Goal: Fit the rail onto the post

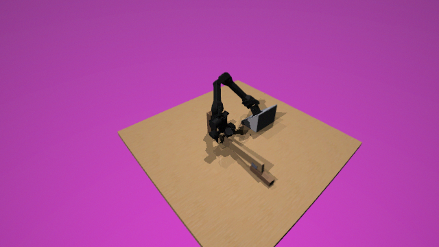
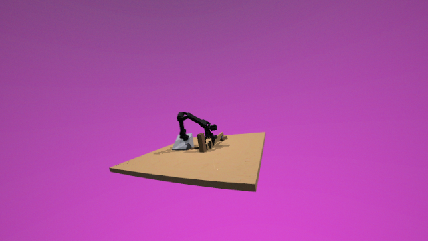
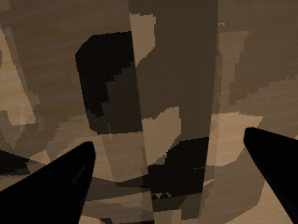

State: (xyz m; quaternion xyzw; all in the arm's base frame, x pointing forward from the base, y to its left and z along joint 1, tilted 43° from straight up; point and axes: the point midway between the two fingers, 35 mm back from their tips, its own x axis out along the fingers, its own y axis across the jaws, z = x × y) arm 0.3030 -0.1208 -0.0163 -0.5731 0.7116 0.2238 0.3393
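The long wooden rail [image 1: 245,154] [image 2: 219,136] [image 3: 185,85] slopes, its far end in the grey bracket [image 1: 254,165] on the low footboard block [image 1: 263,176] and its near end low, by the post. The wooden post [image 1: 208,119] [image 2: 201,143] stands upright, partly behind the arm in the top view. The pegs and the rail's holes cannot be made out. My gripper [image 1: 229,137] [image 2: 212,143] [image 3: 171,142] is open and low over the rail's near part, one finger on each side of it in the wrist view, with nothing held.
The arm rises from a grey, slanted base [image 1: 253,123] [image 2: 182,143] beside the rail. The arm's wrist is close to the post. The wooden table top [image 1: 164,137] [image 2: 187,169] carries all of it, and shadows of the arm fall around the rail.
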